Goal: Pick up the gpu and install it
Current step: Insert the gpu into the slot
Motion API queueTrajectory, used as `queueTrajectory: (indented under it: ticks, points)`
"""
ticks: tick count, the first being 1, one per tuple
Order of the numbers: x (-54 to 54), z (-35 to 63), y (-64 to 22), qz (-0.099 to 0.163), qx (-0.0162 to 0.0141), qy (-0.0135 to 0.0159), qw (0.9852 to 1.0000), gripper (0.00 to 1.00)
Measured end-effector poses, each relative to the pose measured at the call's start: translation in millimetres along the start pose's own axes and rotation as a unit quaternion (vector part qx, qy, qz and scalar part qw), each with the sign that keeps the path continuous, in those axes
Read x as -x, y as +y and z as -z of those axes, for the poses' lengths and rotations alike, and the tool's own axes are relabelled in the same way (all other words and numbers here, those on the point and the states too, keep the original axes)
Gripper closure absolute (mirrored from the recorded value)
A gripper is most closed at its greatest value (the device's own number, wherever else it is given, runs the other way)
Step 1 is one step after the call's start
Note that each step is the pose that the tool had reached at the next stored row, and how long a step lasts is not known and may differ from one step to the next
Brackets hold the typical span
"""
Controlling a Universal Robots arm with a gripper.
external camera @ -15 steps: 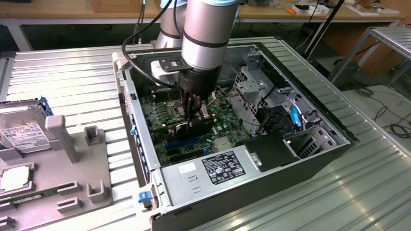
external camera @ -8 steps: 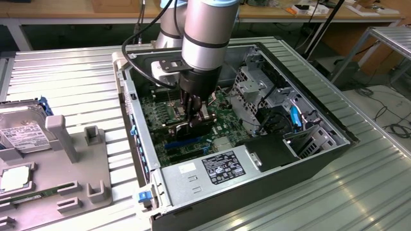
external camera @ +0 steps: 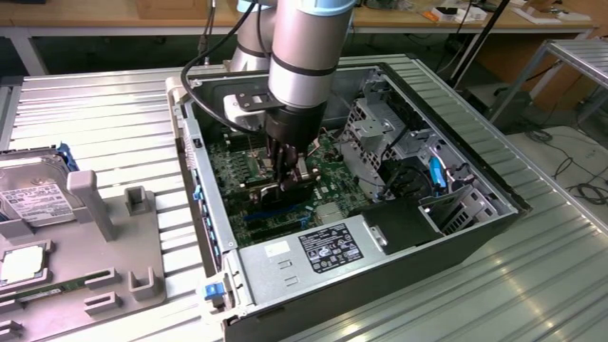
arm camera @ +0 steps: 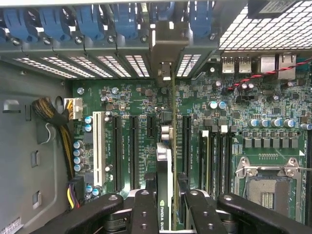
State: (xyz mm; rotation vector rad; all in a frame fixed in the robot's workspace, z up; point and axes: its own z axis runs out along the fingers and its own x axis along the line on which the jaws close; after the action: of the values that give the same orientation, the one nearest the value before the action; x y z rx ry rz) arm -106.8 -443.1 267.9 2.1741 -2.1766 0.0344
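The gpu [arm camera: 164, 161] appears edge-on in the wrist view, a thin dark card standing upright over the green motherboard [arm camera: 243, 97]. Its silver bracket [arm camera: 165, 53] reaches the rear slot openings of the case. My gripper [arm camera: 167, 181] is shut on the card, with one black finger [arm camera: 146, 204] on each side. The card stands between two black expansion slots [arm camera: 186, 141]; whether its edge is seated I cannot tell. In the exterior view my gripper [external camera: 290, 174] is down inside the open computer case [external camera: 475, 214] with the dark gpu [external camera: 285, 196] under it.
A power supply [external camera: 314, 249] fills the case's near end, and a drive cage [external camera: 380, 128] sits toward the exterior view's right. A cable bundle [arm camera: 53, 112] lies beside a white slot [arm camera: 101, 146]. Outside the case a grey fixture tray [external camera: 95, 235] carries a hard drive [external camera: 28, 192] and a green memory stick [external camera: 48, 291].
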Motion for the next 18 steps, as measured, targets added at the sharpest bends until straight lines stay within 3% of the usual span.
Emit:
queueTrajectory:
  ticks: [14,18]
  points:
    - [0.1,-0.9,0.0,-0.001,0.0001,0.0001,1.0000,0.73]
    - [0.7,-0.9,0.1,-0.018,0.0011,-0.0004,0.9998,0.73]
